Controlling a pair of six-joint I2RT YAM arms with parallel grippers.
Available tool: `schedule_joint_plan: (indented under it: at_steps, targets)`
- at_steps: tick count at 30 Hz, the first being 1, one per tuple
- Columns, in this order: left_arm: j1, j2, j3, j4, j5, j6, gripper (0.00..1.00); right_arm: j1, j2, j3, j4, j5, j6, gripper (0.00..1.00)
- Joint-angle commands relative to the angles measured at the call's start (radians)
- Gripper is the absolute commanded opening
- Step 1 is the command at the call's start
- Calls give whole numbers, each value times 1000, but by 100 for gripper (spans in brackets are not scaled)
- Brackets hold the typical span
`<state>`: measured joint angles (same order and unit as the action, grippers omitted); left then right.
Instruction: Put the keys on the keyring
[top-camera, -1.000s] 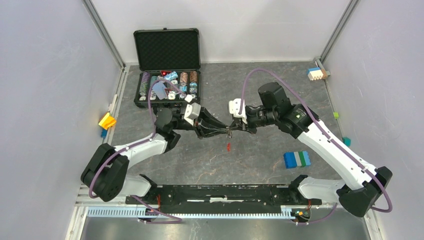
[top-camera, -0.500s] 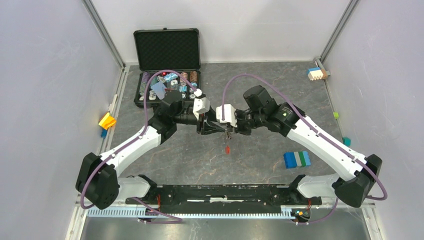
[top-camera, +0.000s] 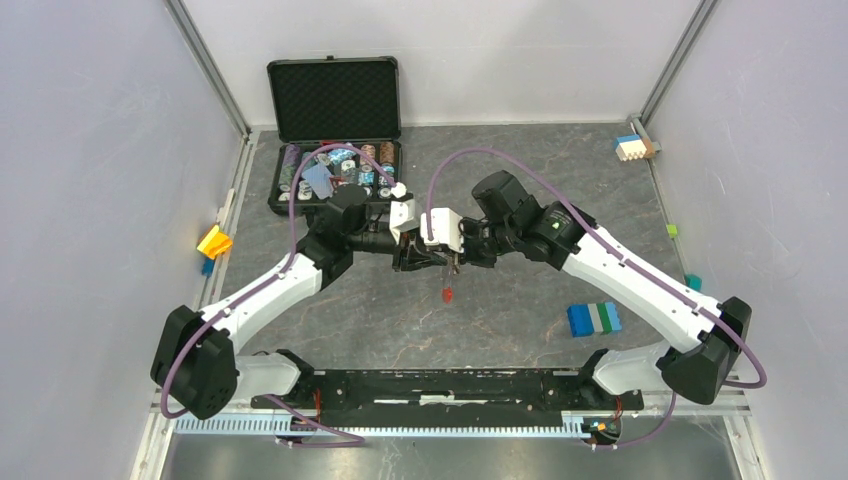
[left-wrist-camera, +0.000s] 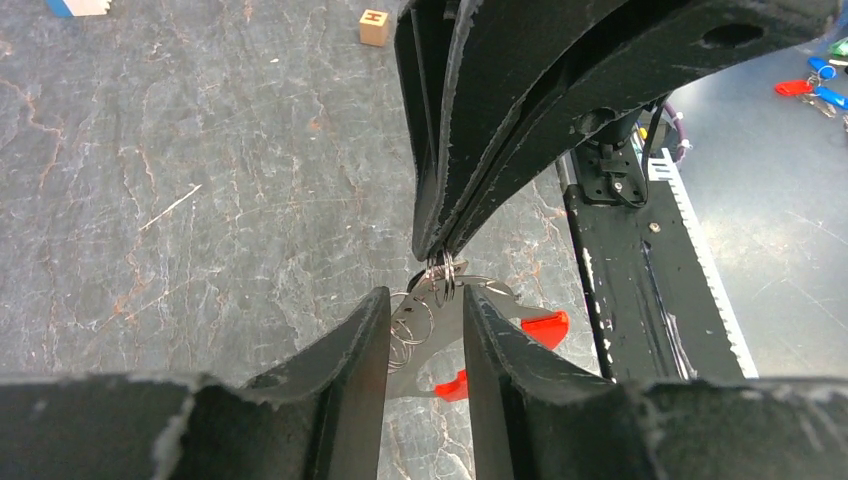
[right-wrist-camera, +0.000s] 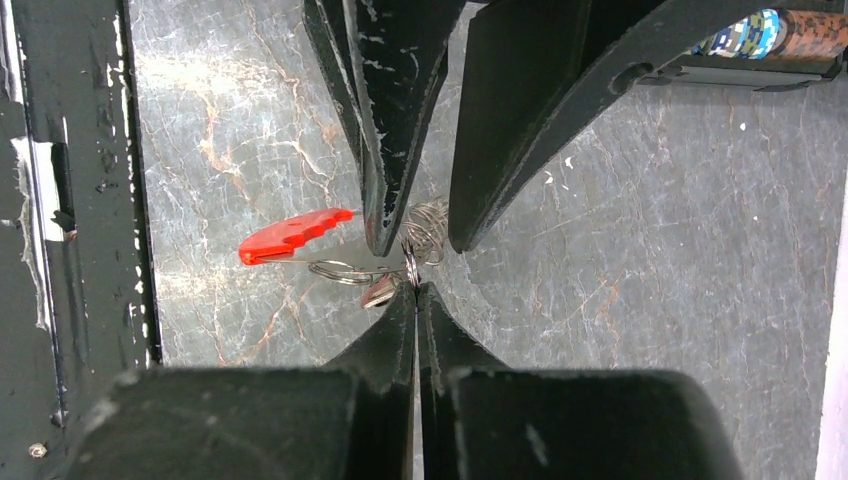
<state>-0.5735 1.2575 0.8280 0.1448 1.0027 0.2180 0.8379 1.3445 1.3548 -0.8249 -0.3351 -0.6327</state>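
Note:
The keyring hangs above the table's middle, its silver rings (left-wrist-camera: 440, 275) pinched in my right gripper (right-wrist-camera: 414, 285), which is shut on them. Its red tag (top-camera: 447, 295) dangles below and shows in the left wrist view (left-wrist-camera: 540, 325) and the right wrist view (right-wrist-camera: 290, 235). A flat silver metal piece (left-wrist-camera: 430, 340) hangs from the rings. My left gripper (left-wrist-camera: 425, 300) is open, its fingers on either side of the rings and the metal piece, facing the right gripper (top-camera: 452, 258) tip to tip. No black-headed key shows clearly.
An open black case (top-camera: 335, 165) of poker chips stands at the back left. Blue, green and white blocks (top-camera: 594, 318) lie at the right. A yellow piece (top-camera: 213, 241) lies by the left wall. A black rail (top-camera: 430, 385) runs along the near edge.
Both grippers have shifted a little left together with the keyring between them. The left arm has stretched out farther from its base. The red tag still hangs below.

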Motion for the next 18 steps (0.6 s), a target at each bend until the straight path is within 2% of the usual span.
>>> schedule_joint_plan:
  at_steps: [1,8,10,15,18]
  targets:
    - [-8,-19,-10,76,13,-38,37,15,15,49,14,31,13,0]
    - [-9,-14,-25,121,30,-79,36,20,28,59,10,33,19,0]
    - [-9,-14,-45,183,50,-117,36,19,24,57,17,31,21,0]
    - [3,-14,-141,460,65,-245,37,19,-4,28,50,27,22,0]
    - [7,-12,-162,509,65,-246,37,14,-9,29,49,7,22,0]
